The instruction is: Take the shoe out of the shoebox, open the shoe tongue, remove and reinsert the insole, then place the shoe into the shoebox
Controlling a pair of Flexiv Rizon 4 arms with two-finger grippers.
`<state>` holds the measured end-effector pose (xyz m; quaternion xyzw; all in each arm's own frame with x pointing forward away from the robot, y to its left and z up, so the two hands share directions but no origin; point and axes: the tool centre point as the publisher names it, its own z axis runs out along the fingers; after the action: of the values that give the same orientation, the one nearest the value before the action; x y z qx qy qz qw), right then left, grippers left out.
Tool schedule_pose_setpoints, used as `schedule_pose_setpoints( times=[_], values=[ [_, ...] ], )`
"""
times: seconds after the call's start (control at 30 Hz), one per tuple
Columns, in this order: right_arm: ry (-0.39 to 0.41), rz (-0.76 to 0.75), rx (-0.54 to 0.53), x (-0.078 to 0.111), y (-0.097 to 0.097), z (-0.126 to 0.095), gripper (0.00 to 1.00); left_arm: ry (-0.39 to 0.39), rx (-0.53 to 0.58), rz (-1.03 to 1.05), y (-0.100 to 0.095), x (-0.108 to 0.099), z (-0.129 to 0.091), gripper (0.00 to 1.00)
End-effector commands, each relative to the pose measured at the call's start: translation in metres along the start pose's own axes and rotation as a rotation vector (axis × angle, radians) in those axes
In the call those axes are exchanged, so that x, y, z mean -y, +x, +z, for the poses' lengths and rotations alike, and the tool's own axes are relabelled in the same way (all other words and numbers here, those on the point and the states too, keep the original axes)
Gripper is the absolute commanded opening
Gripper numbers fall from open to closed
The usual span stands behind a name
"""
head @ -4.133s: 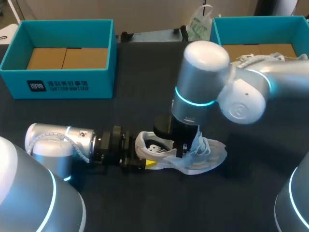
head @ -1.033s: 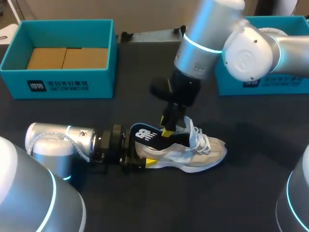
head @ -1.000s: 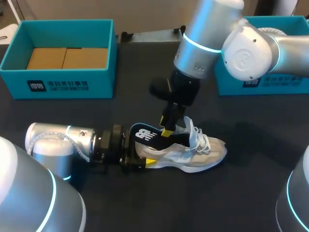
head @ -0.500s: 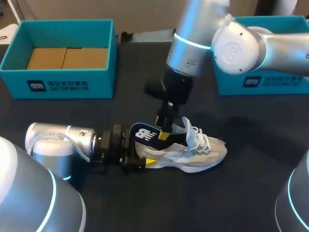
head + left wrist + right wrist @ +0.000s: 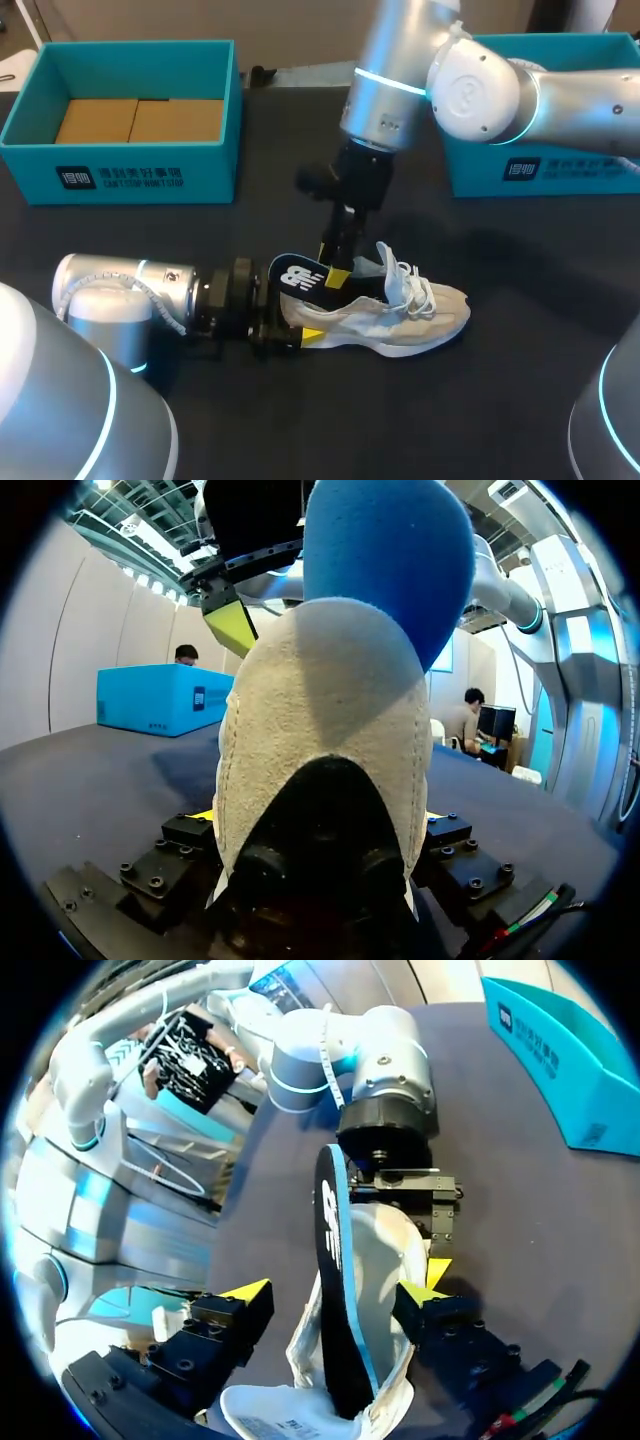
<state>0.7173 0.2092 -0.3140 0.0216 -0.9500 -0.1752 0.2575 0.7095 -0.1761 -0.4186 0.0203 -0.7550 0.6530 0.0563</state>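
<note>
The shoe [image 5: 400, 315] lies on the counter [image 5: 300, 420] at lower centre of the head view, its heel clamped in the left gripper [image 5: 300, 327]. The right gripper [image 5: 335, 1290] hangs just above, spread wide and gripping nothing, with the upright insole [image 5: 330, 1222] between its fingers.

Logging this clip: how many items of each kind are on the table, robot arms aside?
teal shoeboxes: 2
shoe: 1
insole: 1, sticking up out of the shoe
Total: 4
</note>
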Motion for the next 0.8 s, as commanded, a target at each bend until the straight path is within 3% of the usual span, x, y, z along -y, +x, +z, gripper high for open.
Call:
schedule_pose_setpoints(
  times=[0.03,0.23,0.5,0.8],
  values=[
    [0.002,-0.003,-0.033,-0.006,-0.008,0.007,0.87,0.001,0.002,0.0,0.0,-0.001,0.001,0.0],
    [0.001,-0.004,-0.06,-0.007,-0.004,0.012,0.83,0.001,0.002,0.0,0.0,-0.001,0.001,0.0],
    [-0.004,0.005,-0.097,-0.004,0.005,0.017,0.6,0.001,0.002,0.0,0.0,-0.001,0.001,0.0],
    [-0.037,0.015,-0.109,0.002,0.011,0.028,0.59,0.001,0.002,0.0,0.0,-0.001,0.001,0.0]
  ],
)
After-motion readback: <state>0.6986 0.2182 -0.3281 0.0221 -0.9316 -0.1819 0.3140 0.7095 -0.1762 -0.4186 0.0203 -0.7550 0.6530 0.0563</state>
